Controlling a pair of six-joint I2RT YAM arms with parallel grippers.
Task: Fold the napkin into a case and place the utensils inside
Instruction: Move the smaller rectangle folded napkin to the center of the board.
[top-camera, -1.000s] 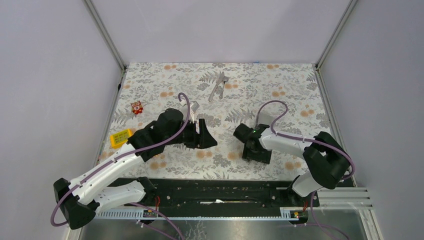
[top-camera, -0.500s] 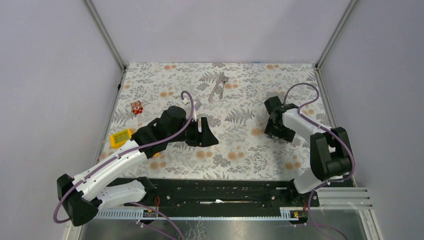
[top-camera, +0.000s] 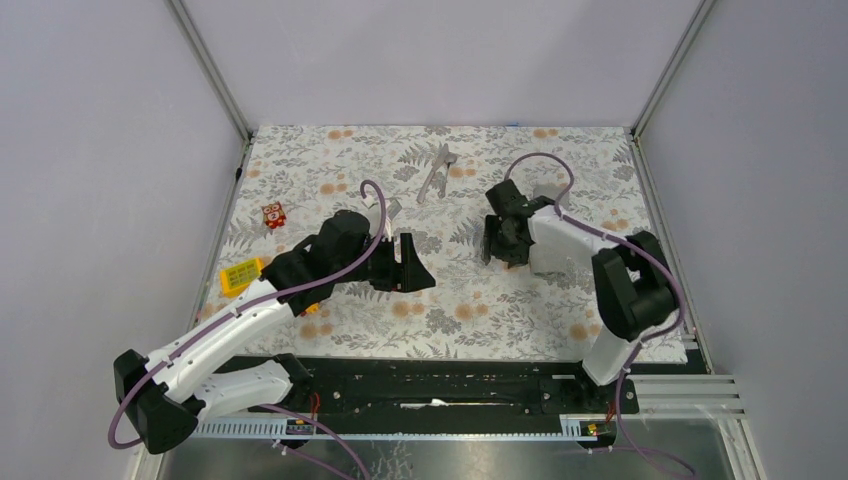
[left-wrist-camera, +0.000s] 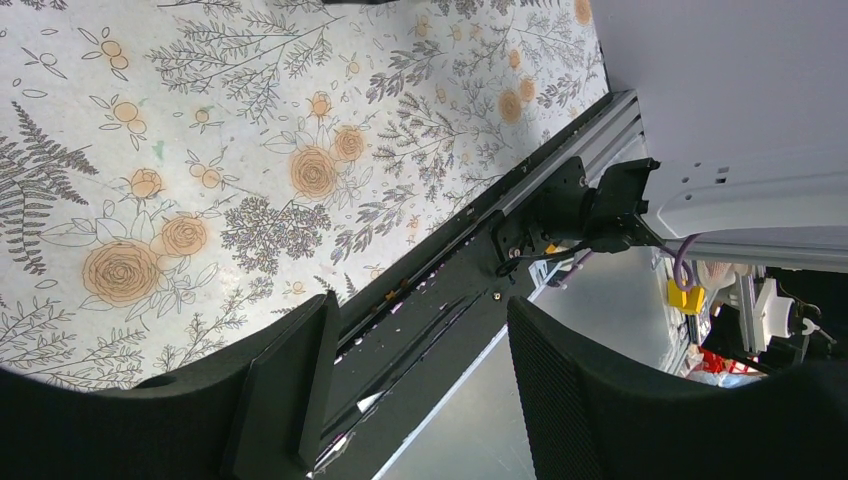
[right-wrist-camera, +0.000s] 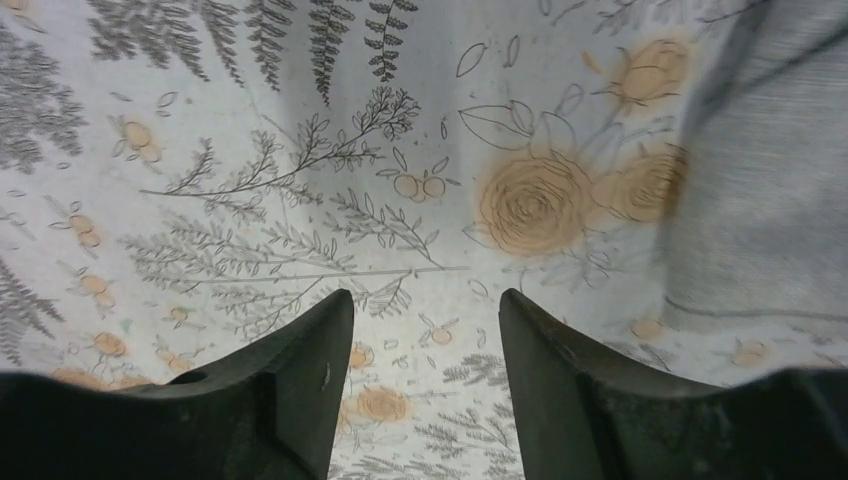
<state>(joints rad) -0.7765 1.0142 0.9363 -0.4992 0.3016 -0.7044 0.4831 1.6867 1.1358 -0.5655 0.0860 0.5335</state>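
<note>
Grey cloth, most likely the napkin (right-wrist-camera: 750, 170), fills the right edge of the right wrist view, blurred and close to the lens. Whether it lies flat on the tablecloth (top-camera: 450, 300) or hangs I cannot tell, and the top view does not show it plainly. The right gripper (right-wrist-camera: 425, 310) hovers just beside it, fingers spread with only floral print between them, probably lining up to take an edge for a first fold. The left gripper (left-wrist-camera: 420, 320) is spread too and holds nothing; it is angled toward the near rail, seemingly kept out of the way. The utensils (top-camera: 437, 172) lie together at the far middle of the table, well apart from both grippers, which leaves room for folding. No case exists yet, so nothing is inside anything. A red block (top-camera: 273, 214) and a yellow block (top-camera: 240, 275) sit loose at the left.
</note>
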